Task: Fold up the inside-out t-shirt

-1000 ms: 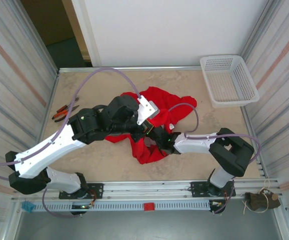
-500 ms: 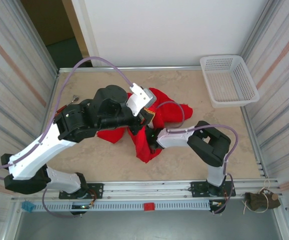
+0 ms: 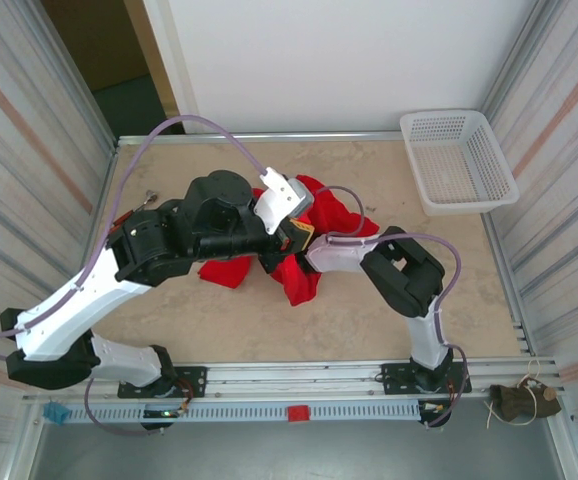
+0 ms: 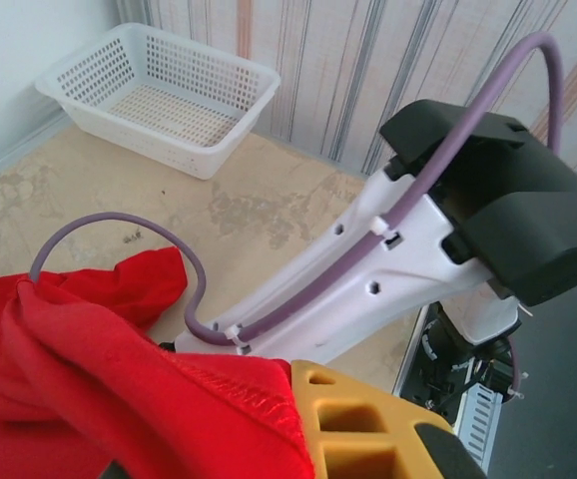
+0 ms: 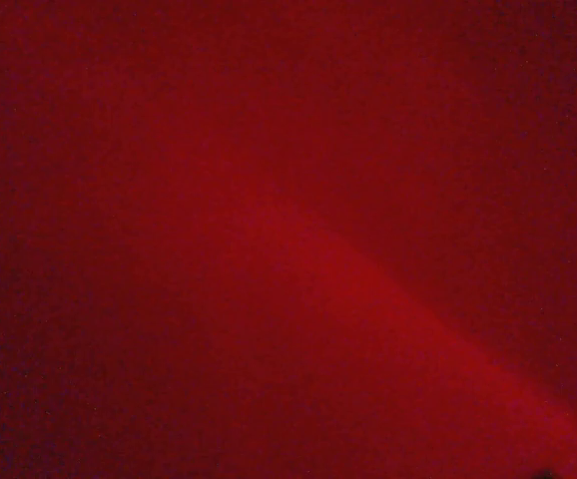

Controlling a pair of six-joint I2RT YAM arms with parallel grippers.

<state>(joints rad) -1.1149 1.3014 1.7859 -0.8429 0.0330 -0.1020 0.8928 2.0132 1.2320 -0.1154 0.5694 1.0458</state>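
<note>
The left gripper (image 3: 295,238) is clamped on a hemmed edge of the t-shirt (image 3: 302,278). The shirt sits bunched in a red heap at the middle of the table (image 3: 369,320), so I judge this the sorting-out step, with 0 folds made. The right arm (image 3: 399,265) reaches in beside it. The right gripper is buried in cloth, so I cannot tell how wide it stands. Next, the 2 grippers need separate edges to pull the shirt flat. A basket (image 3: 445,115) stands well apart at the far right.

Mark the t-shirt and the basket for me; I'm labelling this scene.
t-shirt (image 3: 227,270), top external view, left lobe of the red cloth.
basket (image 3: 472,203), top external view, its near rim.
</note>
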